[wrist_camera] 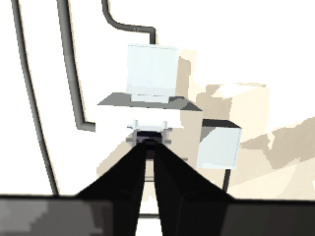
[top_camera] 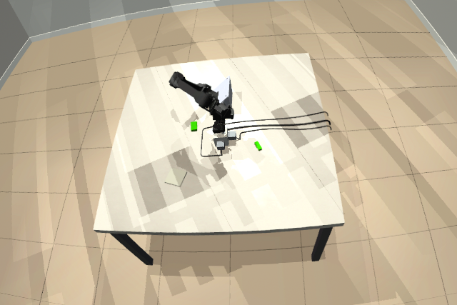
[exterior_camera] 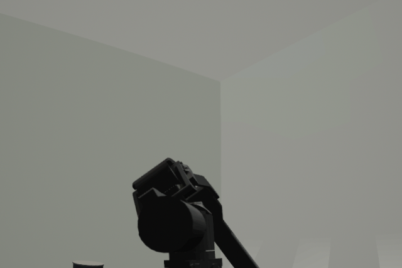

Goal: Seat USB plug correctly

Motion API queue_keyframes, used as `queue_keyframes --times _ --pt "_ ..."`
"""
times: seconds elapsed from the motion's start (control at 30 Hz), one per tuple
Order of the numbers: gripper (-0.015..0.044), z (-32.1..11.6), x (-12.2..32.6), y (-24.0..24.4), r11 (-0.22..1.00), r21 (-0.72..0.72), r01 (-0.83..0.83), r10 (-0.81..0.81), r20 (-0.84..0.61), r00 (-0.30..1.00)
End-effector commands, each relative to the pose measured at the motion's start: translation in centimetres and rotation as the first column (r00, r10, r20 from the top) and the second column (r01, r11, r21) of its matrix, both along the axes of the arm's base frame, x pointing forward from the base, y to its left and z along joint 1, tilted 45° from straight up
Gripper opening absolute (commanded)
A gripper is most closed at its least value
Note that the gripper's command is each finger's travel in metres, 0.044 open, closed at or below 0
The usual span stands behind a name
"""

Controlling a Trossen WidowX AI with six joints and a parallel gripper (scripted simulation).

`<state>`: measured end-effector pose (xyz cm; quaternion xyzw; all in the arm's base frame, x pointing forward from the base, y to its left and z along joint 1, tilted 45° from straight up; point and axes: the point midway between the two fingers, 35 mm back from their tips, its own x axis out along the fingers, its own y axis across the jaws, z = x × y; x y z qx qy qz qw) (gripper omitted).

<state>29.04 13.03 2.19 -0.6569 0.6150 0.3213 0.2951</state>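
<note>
The power cube (top_camera: pixel 216 141) (wrist_camera: pixel 189 130) stands near the middle of the table, its pale top facing the wrist camera. My gripper (top_camera: pixel 218 131) (wrist_camera: pixel 150 150) points down over that top and is shut on the small dark USB plug (wrist_camera: pixel 149 137). The plug lies right at the fingertips, beside pale metal-like parts on the cube's top. The fingers hide most of the plug and the socket. I cannot tell how deep the plug sits or which way round it is. The exterior view shows only the arm's upper part.
Two pale adapter blocks (top_camera: pixel 231 134) (wrist_camera: pixel 153 69) (top_camera: pixel 220 144) (wrist_camera: pixel 219 147) stick out from the cube's sides. Black cables (top_camera: pixel 280 121) (wrist_camera: pixel 69 59) run to the table's right edge. Two green blocks (top_camera: pixel 193 126) (top_camera: pixel 258 145), a pale square (top_camera: pixel 176 178) and a bluish panel (top_camera: pixel 225 91) are around.
</note>
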Motion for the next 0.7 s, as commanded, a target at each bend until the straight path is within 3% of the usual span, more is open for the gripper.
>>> queue_keyframes --times 0.0,0.67 --pt "0.0000 -0.03 0.05 -0.06 1.000 -0.001 -0.004 0.004 0.001 1.000" --pt "0.0000 -0.20 0.07 -0.22 1.000 -0.001 -0.004 0.004 0.001 1.000"
